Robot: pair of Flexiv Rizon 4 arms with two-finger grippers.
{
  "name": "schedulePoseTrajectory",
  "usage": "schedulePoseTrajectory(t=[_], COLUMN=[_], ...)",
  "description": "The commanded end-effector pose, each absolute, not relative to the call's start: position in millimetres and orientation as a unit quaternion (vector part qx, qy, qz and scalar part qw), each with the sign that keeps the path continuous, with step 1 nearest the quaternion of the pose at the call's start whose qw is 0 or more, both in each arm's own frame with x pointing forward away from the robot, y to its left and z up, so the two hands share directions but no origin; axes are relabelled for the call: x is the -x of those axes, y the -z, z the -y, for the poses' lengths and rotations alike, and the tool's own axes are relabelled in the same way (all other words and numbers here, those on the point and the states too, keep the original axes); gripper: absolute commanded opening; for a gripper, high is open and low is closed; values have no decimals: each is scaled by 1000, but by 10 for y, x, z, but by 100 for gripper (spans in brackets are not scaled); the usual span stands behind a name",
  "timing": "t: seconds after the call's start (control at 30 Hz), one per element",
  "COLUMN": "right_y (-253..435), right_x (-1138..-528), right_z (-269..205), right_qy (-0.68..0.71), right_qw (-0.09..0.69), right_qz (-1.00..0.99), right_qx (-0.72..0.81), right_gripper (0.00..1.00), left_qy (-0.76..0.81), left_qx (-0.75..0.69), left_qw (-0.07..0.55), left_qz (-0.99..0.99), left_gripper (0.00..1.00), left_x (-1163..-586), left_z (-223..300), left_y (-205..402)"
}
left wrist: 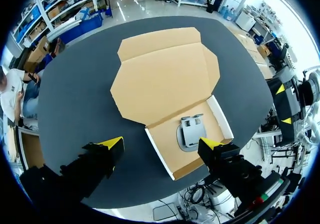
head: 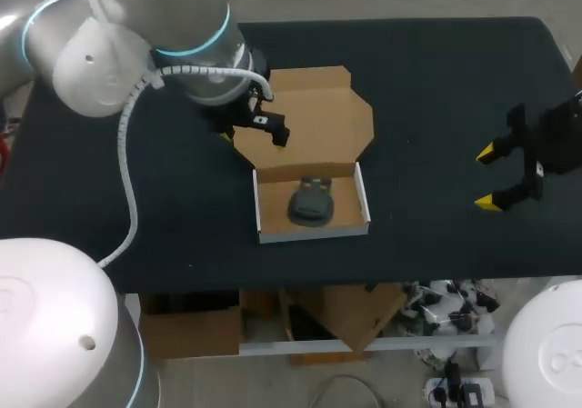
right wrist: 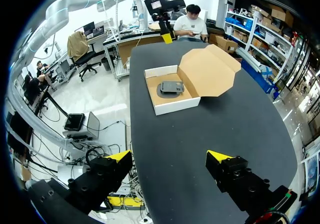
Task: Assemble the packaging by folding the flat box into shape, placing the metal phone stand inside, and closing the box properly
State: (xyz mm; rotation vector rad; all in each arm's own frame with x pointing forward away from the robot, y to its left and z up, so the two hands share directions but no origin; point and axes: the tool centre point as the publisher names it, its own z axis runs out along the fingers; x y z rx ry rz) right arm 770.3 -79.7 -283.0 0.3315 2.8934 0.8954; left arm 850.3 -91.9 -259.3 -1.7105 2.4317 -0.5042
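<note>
The cardboard box stands folded into a white-walled tray [head: 314, 233] near the table's front, its brown lid [head: 318, 113] lying open flat behind it. A grey metal phone stand [head: 311, 200] lies inside the tray. My left gripper [head: 253, 131] hovers open over the lid's left edge, holding nothing. In the left wrist view the gripper [left wrist: 161, 144] looks down on the lid [left wrist: 165, 79], tray wall [left wrist: 160, 154] and stand [left wrist: 192, 131]. My right gripper [head: 491, 178] is open and empty well to the right of the box. From the right gripper [right wrist: 169, 156], the tray [right wrist: 177, 106], stand [right wrist: 171, 88] and lid [right wrist: 210, 72] lie far ahead.
The dark table [head: 436, 81] is bare around the box. Its front edge runs just in front of the tray, and its right edge lies beyond my right gripper.
</note>
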Motion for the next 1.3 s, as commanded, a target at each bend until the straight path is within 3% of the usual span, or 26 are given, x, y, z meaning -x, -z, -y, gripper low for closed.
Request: schedulePoseTrajectory(t=[0.03,0.6,1.3], right_y=[2828,2828,2828], right_x=[-7697,-7697,-7697], right_z=[802,802,802], right_qy=[-294,-294,-294], right_qw=[48,48,48], right_qz=[-948,-948,-948], right_qx=[-108,-108,-108], right_gripper=[100,100,100], left_qy=[221,294,329], left_qx=[537,424,390], left_qw=[-1,-54,-34], left_qz=[-815,-855,-859], left_gripper=[100,100,100], left_x=[-8566,-8919,-9063], left_z=[732,472,416], left_y=[2563,2686,2729])
